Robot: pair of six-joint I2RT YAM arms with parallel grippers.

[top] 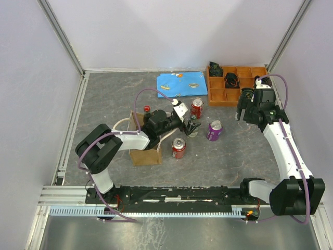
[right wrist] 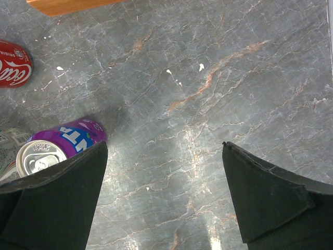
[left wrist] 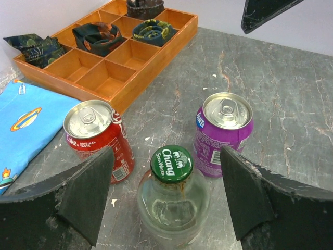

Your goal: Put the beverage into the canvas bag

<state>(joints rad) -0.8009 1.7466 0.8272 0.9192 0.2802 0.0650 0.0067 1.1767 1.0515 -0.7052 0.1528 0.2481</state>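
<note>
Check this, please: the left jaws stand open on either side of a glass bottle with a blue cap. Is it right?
Not the colour: the cap is green, as the left wrist view shows. The left jaws do stand open on either side of the glass bottle.

A grey marbled tabletop (top: 104, 99), edged by aluminium rails (top: 71, 125), sits between plain white walls (top: 171, 31) under even light.

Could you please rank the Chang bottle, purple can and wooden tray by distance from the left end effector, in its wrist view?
1. Chang bottle, between the left end effector fingers.
2. Purple can, just beyond, to the right.
3. Wooden tray, farthest, upper left.
</note>
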